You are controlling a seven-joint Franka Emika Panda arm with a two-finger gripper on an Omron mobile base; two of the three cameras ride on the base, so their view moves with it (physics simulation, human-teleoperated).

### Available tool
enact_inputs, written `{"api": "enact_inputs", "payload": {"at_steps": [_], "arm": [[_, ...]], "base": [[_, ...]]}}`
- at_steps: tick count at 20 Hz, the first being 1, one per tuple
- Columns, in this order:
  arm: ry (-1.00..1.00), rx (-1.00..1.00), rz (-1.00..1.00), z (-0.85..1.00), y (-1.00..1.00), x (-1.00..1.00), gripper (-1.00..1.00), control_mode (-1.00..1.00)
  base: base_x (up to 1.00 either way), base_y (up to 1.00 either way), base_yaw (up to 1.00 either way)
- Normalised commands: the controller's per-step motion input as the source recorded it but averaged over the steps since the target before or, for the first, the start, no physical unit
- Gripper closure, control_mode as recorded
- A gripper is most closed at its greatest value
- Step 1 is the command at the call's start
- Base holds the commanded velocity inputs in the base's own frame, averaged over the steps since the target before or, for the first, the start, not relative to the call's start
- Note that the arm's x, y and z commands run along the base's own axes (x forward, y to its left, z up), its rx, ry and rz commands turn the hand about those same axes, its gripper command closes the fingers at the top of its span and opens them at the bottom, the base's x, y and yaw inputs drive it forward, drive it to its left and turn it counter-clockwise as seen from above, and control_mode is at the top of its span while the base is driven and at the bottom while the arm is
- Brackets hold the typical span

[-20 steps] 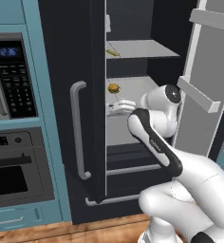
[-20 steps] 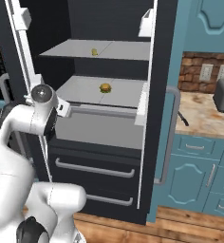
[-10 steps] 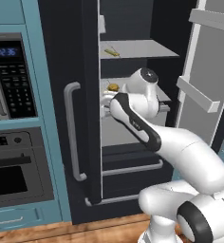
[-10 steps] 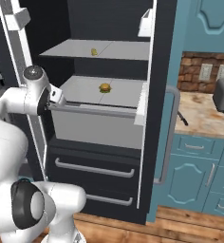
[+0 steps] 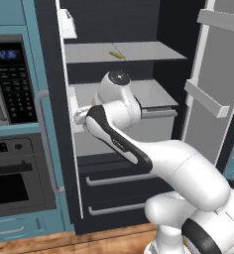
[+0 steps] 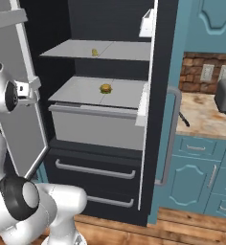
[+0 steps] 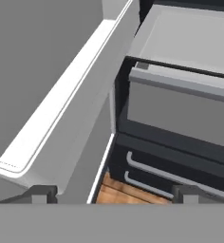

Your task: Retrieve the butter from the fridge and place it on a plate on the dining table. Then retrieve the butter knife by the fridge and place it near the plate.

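Reaching for the butter [image 6: 94, 51] next, any tips? The gripper [image 7: 114, 192] sits low at the fridge [image 6: 96, 143] mouth, jaws spread wide with nothing between them, right beside the fridge's open door [image 7: 61, 95] and looking down at the fridge drawers [image 7: 171, 175] (user A)

Reply from user B: I'd lift and turn the hand first, since it's aimed too low. Past the drawers is the fridge's middle shelf with the burger thing [image 6: 105, 88], so skip that. The butter is on the fridge's upper shelf, further back. Come in level above that shelf, keep off the door, line the fingers across the stick's short side, then close gently
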Motion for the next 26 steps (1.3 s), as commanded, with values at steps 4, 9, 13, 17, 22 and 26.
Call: {"api": "enact_inputs", "payload": {"at_steps": [4, 9, 13, 17, 22, 26], "arm": [[0.00, -0.02, -0.01, 0.04, 0.27, -0.12, -1.00, -1.00], [0.01, 0.09, -0.13, 0.54, -0.82, 0.00, -1.00, -1.00], [-0.01, 0.04, -0.10, 0.87, -1.00, -0.07, -1.00, -1.00], [-0.01, 0.00, -0.03, 0.43, -1.00, -0.43, -1.00, -1.00], [-0.02, -0.02, -0.11, 0.00, -0.85, -0.03, -1.00, -1.00], [0.00, -0.01, -0.08, 0.00, -0.28, 0.02, -1.00, -1.00]], "base": [[0.00, 0.00, 0.00], [0.00, 0.00, 0.00], [0.00, 0.00, 0.00], [0.00, 0.00, 0.00], [0.00, 0.00, 0.00], [0.00, 0.00, 0.00]]}}
